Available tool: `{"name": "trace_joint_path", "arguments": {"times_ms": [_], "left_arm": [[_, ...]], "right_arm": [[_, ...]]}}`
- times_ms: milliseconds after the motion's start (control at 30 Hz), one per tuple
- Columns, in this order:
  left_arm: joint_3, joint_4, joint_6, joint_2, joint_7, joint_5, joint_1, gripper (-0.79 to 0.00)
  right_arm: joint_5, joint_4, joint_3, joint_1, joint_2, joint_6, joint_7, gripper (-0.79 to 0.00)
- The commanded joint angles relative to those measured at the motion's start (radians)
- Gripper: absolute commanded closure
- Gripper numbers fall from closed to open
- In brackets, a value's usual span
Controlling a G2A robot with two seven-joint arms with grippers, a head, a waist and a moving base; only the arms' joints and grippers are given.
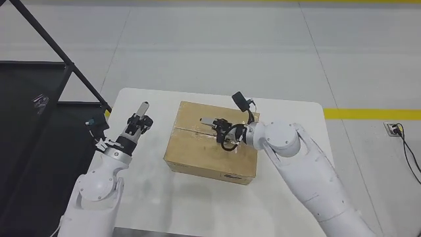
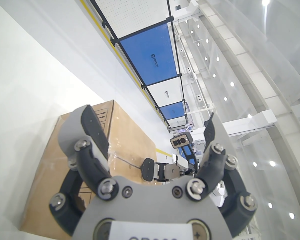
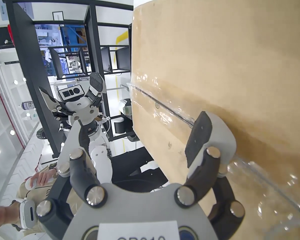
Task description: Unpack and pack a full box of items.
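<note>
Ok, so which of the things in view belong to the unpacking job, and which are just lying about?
For the job:
cardboard box, shut, with clear tape along its top seam
right gripper, open, over that seam
left gripper, open, beside the box

Just about:
white table under the box
black frame beside the table
floor socket

so the box (image 1: 210,148) sits roughly mid-table (image 1: 151,191); the left gripper (image 1: 142,117) is off the box's left side, above the tabletop and apart from it; the right gripper (image 1: 210,124) is over the box top, right by the taped seam (image 1: 191,130) across it; a rack frame (image 1: 52,44) stands left of the table
</note>
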Motion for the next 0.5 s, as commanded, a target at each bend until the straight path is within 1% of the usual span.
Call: {"name": "trace_joint_path", "arguments": {"times_ms": [0,100,267,467], "left_arm": [[0.003,-0.001,0.0,0.001,0.001,0.001,-0.003,-0.785],[0.007,-0.002,0.002,0.001,0.002,0.002,-0.005,-0.785],[0.013,-0.003,0.006,0.003,0.007,0.005,-0.011,-0.785],[0.022,0.002,0.014,0.004,0.014,0.007,-0.019,-0.785]], "right_arm": [[-0.037,-0.066,0.037,-0.042,0.015,0.039,-0.001,-0.785],[-0.08,-0.114,0.084,-0.078,0.033,0.095,0.013,-0.785],[-0.128,-0.148,0.135,-0.117,0.045,0.191,-0.077,-0.785],[-0.122,-0.176,0.181,-0.155,0.057,0.197,-0.08,-0.785]]}}
